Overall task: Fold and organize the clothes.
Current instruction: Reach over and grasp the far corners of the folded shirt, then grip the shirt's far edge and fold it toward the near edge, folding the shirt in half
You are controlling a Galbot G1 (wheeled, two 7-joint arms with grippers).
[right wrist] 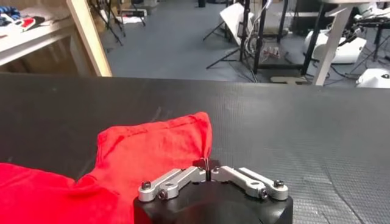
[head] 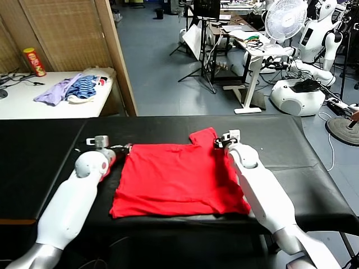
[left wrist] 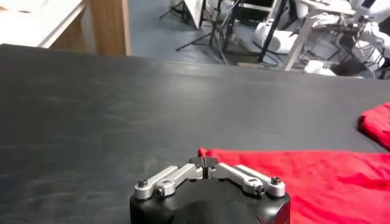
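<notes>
The clothes, a bright red T-shirt, lie spread flat on the black table. One sleeve sticks out toward the far side. My left gripper rests low on the table at the shirt's far left corner. In the left wrist view its jaws are closing, with the red corner right at their tips. My right gripper sits at the sleeve's right edge. In the right wrist view it is shut on the hem of the red sleeve.
A white side table at the back left holds heaped lilac and striped garments and a red can. A wooden partition stands behind the table. A fan and another robot stand far right.
</notes>
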